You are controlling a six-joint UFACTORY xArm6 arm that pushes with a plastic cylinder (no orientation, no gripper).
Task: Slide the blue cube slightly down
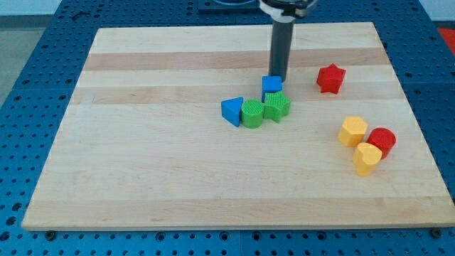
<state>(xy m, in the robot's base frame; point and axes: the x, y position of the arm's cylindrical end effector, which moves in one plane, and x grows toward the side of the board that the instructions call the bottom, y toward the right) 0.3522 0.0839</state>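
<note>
The blue cube (271, 85) sits near the board's middle, a little toward the view's top. My tip (276, 77) is right at the cube's top edge, touching it or nearly so. A green star-shaped block (277, 107) lies directly below the cube and touches it. A green round block (252, 113) sits to the left of the star, and a blue triangular block (232, 111) sits to the left of that.
A red star block (330, 78) lies to the right of the cube. At the right, a yellow hexagonal block (352, 131), a red round block (382, 139) and a yellow heart-shaped block (367, 158) cluster together. The wooden board (142, 163) rests on a blue perforated table.
</note>
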